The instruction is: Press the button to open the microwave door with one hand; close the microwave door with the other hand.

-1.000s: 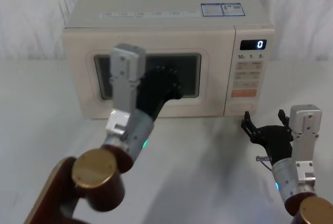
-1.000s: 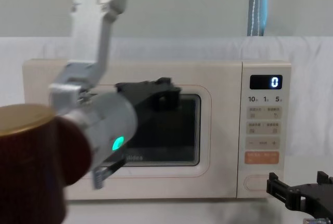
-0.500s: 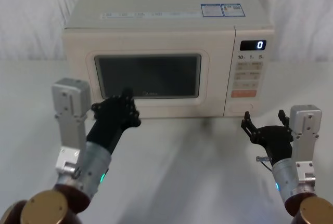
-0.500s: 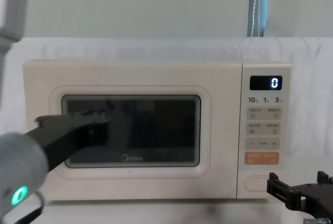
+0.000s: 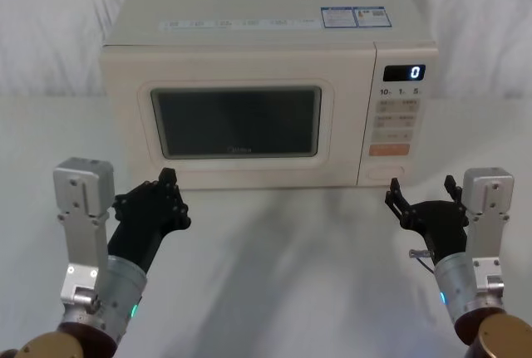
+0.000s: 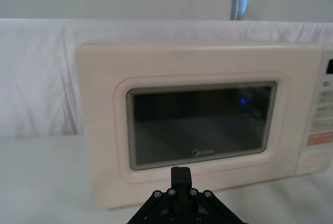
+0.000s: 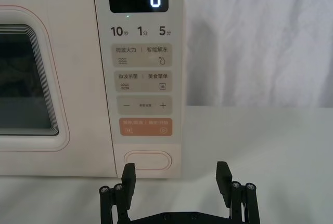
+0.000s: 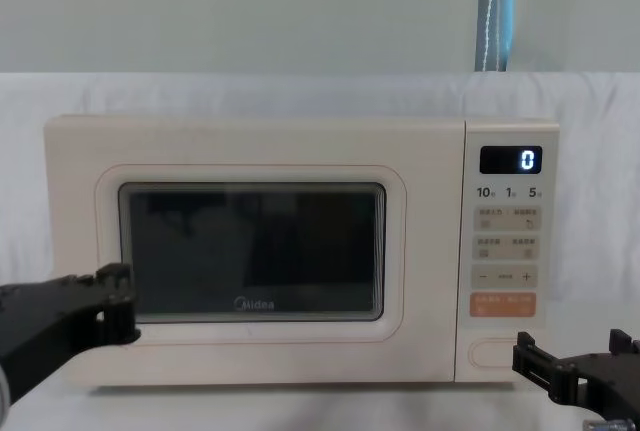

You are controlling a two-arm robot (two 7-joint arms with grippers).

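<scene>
Now microwave door shut; right tool open before button.

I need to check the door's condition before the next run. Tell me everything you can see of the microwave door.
The microwave door is a large cream panel, plastic by its look, covering the oven front to the left of the control panel. It holds a dark rounded-rectangle glass window ringed by a thin pinkish outline, with a "Midea" logo low on the glass. It sits shut, flush with the front. Nothing touches it: the left gripper hangs in front of it, below its lower left corner, clear of the panel.
</scene>
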